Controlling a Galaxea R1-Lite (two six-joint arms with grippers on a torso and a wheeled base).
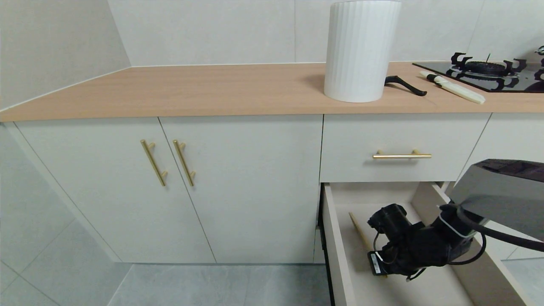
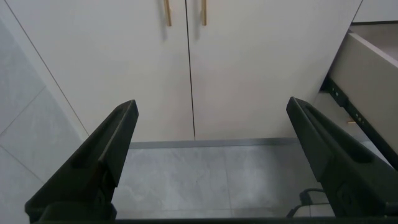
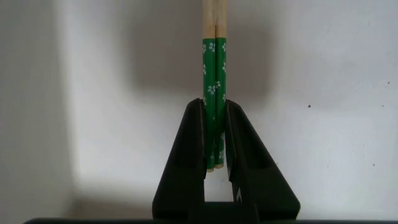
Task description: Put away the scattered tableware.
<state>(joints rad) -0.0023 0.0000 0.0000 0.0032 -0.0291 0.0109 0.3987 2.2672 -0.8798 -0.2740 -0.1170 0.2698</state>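
Right arm bent down into the open drawer [image 1: 336, 242], wrist angled low over its floor. Right gripper [image 3: 215, 118] jaws pinched tight on green-ended chopsticks [image 3: 215, 59], whose tips lie toward the drawer's back. Left gripper [image 2: 211, 107] jaws spread wide, empty, low above the floor, facing the cabinet doors [image 2: 249, 62]. A knife [image 1: 454, 87] lies on the counter [image 1: 191, 89].

Pale tiled walls [image 1: 212, 29] meet a wood-grain tabletop [image 1: 191, 89], with a black hob [image 1: 510, 83] at its far right end. Below it stand two off-white cabinet doors [image 1: 246, 187] with slim gold handles [image 1: 153, 162] and a shut drawer [image 1: 399, 136] with a like handle. The floor [image 1: 191, 284] is grey tile.
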